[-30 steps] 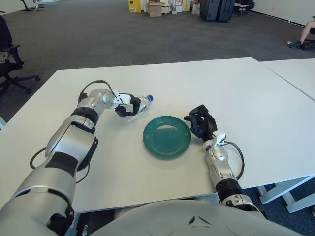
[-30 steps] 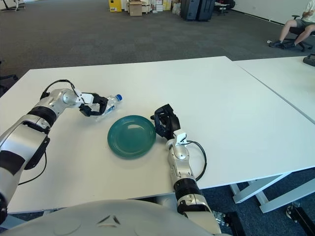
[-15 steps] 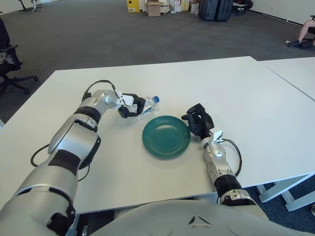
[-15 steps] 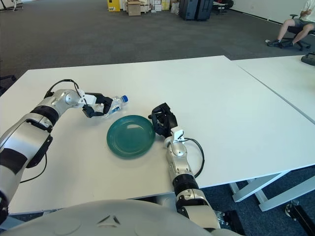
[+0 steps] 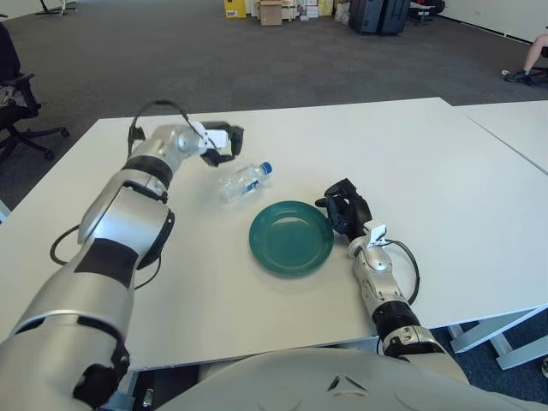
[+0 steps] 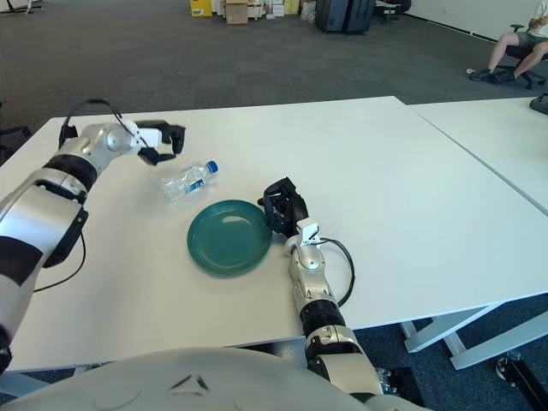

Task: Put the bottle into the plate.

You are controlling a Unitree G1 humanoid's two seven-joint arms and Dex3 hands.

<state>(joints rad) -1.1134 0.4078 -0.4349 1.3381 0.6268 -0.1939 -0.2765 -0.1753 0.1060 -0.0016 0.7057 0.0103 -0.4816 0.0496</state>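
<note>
1. Lying on its side on the white table (image 5: 445,163), the bottle (image 5: 242,181) sits just up-left of the plate (image 5: 291,236), not in it, with a small gap between them.
2. Bottle: clear plastic, looks crumpled, blue cap (image 5: 265,168) pointing right and toward the far side, label hard to read.
3. Plate: dark green, round, shallow, nothing on it, flat on the table near the front-centre.
4. Left hand (image 5: 224,143) is up and to the left of the bottle, apart from it and holding nothing; arm stretched forward across the table's left part, forearm silver with a black cable looped over it.
5. Left hand's dark fingers look loosely apart, pointing right, toward the bottle's side.
6. Right hand (image 5: 344,207) shows just beside the plate's right rim, forearm running back toward the table's near edge, wrist cable curling to the right.
7. Right hand's black fingers look curled in together, nothing in them; can't tell if they touch the plate's rim.
</note>
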